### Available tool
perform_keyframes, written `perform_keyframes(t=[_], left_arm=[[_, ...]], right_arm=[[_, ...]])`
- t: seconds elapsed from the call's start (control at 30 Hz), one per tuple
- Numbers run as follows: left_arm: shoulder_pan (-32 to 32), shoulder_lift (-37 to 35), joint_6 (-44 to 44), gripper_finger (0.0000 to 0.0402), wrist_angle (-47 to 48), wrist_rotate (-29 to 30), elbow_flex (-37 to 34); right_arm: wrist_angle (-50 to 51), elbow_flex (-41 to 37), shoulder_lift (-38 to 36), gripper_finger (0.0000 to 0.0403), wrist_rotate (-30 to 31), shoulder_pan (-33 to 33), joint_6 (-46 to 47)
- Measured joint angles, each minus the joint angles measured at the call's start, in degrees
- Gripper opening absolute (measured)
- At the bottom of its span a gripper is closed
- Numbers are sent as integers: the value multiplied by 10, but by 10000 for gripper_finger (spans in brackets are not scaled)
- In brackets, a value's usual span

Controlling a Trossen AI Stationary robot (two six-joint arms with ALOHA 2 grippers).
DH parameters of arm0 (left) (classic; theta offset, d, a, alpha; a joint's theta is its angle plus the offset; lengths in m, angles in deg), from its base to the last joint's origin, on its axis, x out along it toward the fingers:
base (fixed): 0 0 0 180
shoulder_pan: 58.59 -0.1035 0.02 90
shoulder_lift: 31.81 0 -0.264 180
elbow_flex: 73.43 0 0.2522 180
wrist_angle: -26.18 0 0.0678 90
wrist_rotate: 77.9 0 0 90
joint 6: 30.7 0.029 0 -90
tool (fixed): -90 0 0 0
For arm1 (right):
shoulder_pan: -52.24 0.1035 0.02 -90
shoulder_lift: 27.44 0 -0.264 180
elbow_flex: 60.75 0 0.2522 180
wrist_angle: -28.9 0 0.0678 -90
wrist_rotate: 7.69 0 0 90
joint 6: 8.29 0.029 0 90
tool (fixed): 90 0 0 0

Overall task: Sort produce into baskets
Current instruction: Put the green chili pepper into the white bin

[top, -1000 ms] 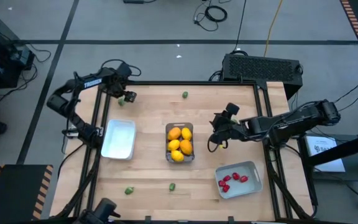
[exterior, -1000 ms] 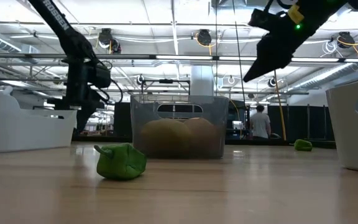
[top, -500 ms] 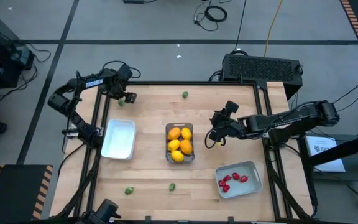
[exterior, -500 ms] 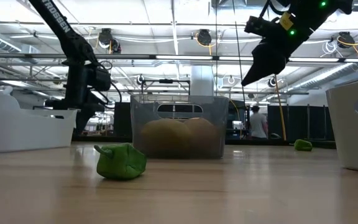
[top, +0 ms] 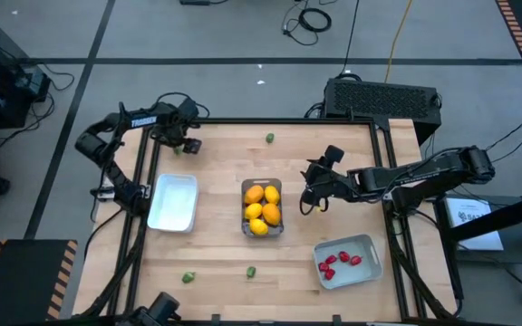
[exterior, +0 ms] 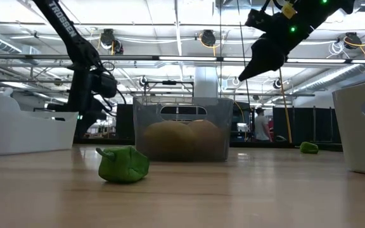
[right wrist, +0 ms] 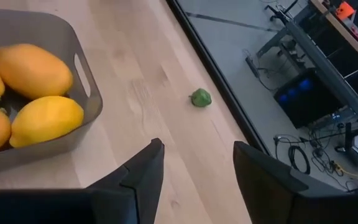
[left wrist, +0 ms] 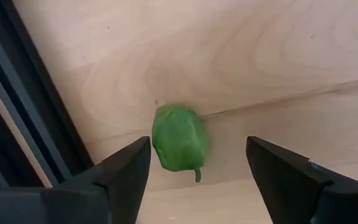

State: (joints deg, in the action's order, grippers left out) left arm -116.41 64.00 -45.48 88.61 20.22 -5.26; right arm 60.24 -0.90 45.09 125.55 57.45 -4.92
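Observation:
A small green piece of produce [left wrist: 179, 138] lies on the wood near the table's far left corner, beside the black frame rail. My left gripper [top: 185, 143] points down just above it, open, one finger on either side and touching nothing. My right gripper [top: 310, 188] hangs open and empty above the table, right of the clear basket [top: 262, 206] that holds several yellow and orange lemons [right wrist: 33, 70]. More green pieces lie loose: one at the far edge [top: 269, 138] and two near the front [top: 188, 278] [top: 252, 271].
The white tray [top: 172, 201] lies at the left, just nearer than my left gripper. The grey-blue tray [top: 347, 261] at the front right holds several red strawberries [top: 338, 262]. Black frame rails [left wrist: 23, 124] border the table. Bare wood lies between the baskets.

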Motion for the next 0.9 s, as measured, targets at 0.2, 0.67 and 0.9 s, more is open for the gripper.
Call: perform_keyframes(t=[0.2,0.67,0.9], left_arm=[[2,1,-2,233,0,5,0],[2,1,21,143,3,-4,0],[2,1,36,85,5,-8,1]], right_arm=[[1,0,0,183,0,0,-1],[0,0,0,183,0,0,-2],[0,0,0,183,0,0,-10]])
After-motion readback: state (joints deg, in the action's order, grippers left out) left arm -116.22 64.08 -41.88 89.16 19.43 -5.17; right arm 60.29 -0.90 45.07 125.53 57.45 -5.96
